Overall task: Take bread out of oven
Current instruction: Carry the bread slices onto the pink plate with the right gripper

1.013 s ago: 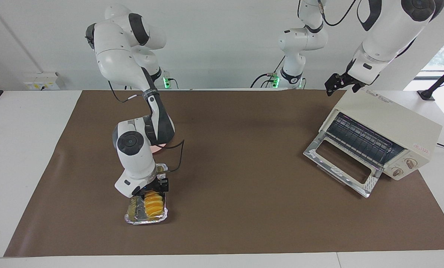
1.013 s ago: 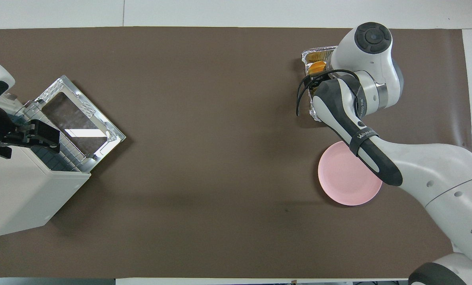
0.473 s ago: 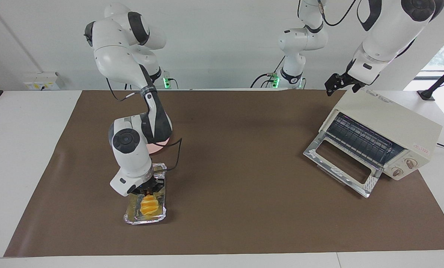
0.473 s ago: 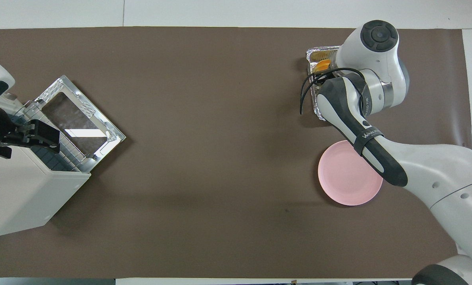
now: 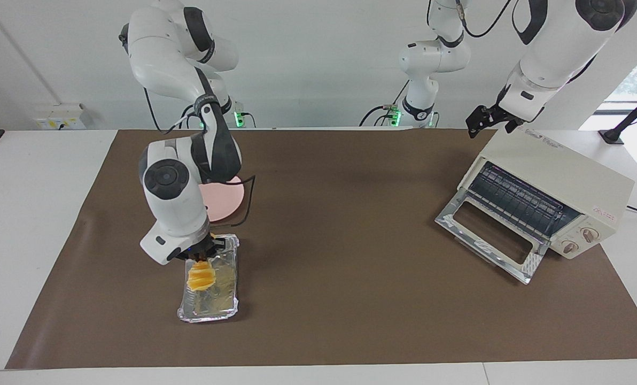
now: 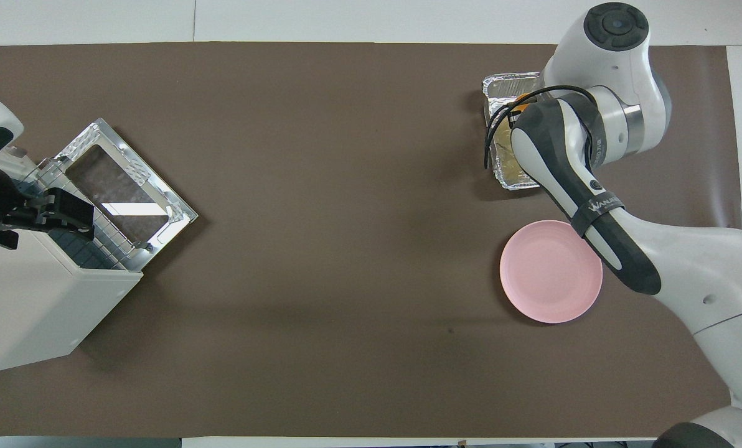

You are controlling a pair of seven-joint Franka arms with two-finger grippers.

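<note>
**Op:** Bread [image 5: 201, 278] hangs from the right gripper [image 5: 200, 260], fingers clenched around its middle, clear above the foil tray [image 5: 225, 293]. A second ago it lay in that tray with the fingers spread around it; now it hangs level.

**Lead:** Where is that on the counter [image 5: 340, 299]?

**Op:** Seen from above, around one o'clock, at the right arm's end. The pink plate [image 6: 545, 274] sits near the tray, closer to the robots, at roughly four o'clock.

**Lead:** And the oven [image 5: 553, 184]?

**Op:** Well apart, at nine o'clock in that view, door [image 5: 487, 235] dropped open, rack bare. The left gripper [image 5: 484, 120] waits over the oven's top corner, fingers released, unmoved.

**Lead:** So the bread is out already.

**Op:** Yes. My guess is the lift means the plate comes next. The grip takes only the middle, so the loaf could swing or slip on the carry.
</note>
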